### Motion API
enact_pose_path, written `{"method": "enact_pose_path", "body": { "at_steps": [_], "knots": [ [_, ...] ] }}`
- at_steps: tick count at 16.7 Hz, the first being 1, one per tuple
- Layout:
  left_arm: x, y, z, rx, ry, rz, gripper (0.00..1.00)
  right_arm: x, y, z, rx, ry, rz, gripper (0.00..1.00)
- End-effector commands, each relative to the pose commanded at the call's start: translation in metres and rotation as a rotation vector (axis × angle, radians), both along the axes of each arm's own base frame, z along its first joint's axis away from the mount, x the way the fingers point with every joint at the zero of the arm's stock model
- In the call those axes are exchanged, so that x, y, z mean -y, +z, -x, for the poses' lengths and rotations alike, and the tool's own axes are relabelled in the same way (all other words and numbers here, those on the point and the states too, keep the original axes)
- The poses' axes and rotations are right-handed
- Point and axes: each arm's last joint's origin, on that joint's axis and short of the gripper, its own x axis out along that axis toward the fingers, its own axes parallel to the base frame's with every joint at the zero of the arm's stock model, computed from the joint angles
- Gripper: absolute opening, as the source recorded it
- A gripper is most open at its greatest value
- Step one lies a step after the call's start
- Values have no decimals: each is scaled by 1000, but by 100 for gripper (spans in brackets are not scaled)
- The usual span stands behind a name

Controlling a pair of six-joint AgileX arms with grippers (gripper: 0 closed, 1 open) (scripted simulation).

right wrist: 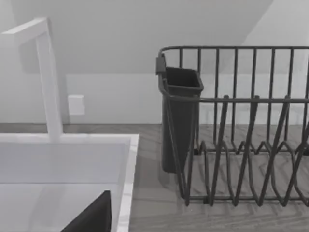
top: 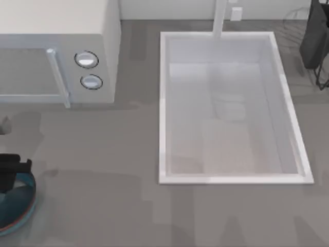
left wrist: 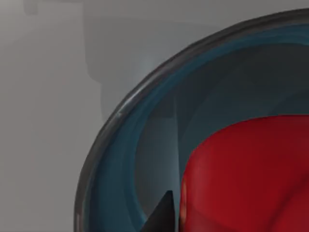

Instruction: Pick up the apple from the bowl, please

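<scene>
The red apple (left wrist: 251, 179) sits inside the blue bowl (top: 23, 208) at the tabletop's (top: 103, 195) front left corner. The left gripper (top: 11, 172) hangs right over the bowl, and I cannot tell how its fingers stand. The right arm is parked by the dish rack (right wrist: 241, 145) beside the sink (top: 164, 103)

Left arm (top: 13, 170) over bowl (top: 23, 211), bottom-left corner.
</scene>
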Motion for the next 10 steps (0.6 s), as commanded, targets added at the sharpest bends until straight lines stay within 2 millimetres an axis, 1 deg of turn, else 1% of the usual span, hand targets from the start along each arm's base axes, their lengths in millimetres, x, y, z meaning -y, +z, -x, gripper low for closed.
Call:
{"method": "enact_pose_path", "body": {
  "at_steps": [2,4,5,8,10],
  "knots": [
    [-1,32,-12,-5,0,0,0,0,0,0,0,0,0,100],
    [-1,72,-18,-16,0,0,0,0,0,0,0,0,0,100],
    [-1,94,-18,-22,0,0,0,0,0,0,0,0,0,100],
    [0,155,-8,-25,0,1,0,0,0,0,0,0,0,100],
    [0,186,4,-10,0,0,0,0,0,0,0,0,0,100]
  ]
}}
